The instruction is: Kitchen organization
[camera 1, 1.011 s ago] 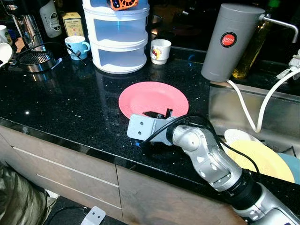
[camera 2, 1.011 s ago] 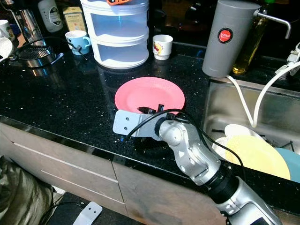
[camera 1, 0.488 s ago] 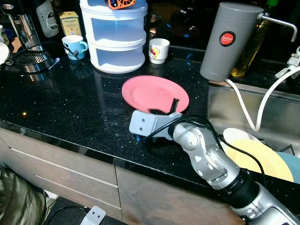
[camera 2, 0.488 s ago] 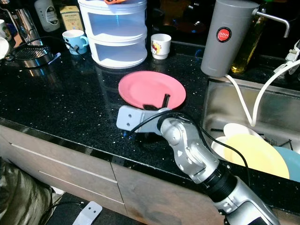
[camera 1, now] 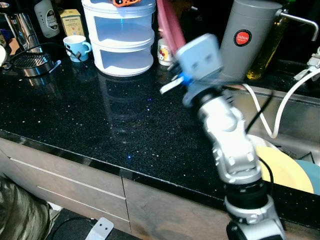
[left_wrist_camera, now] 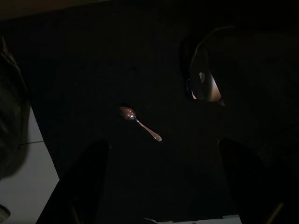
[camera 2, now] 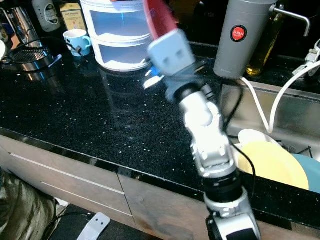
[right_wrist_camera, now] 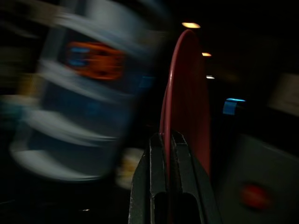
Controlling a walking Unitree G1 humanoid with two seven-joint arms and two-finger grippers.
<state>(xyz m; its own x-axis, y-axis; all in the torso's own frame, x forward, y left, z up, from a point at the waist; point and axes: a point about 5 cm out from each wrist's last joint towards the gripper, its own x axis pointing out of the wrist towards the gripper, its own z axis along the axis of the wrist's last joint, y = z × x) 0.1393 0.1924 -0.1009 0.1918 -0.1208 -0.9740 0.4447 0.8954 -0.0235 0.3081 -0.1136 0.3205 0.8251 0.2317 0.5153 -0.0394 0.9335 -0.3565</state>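
The right gripper [right_wrist_camera: 168, 140] has its fingers [right_wrist_camera: 156, 158] pinched shut on the pink plate's [right_wrist_camera: 184, 102] rim, holding it edge-up above the bench [camera 1: 75, 110], near the white drawer stack [camera 1: 125, 40] and grey canister [camera 1: 247, 40]

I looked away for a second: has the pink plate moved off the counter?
Yes. The pink plate has been lifted off the black counter by the right hand and is now held on edge, up beside the white drawer unit.
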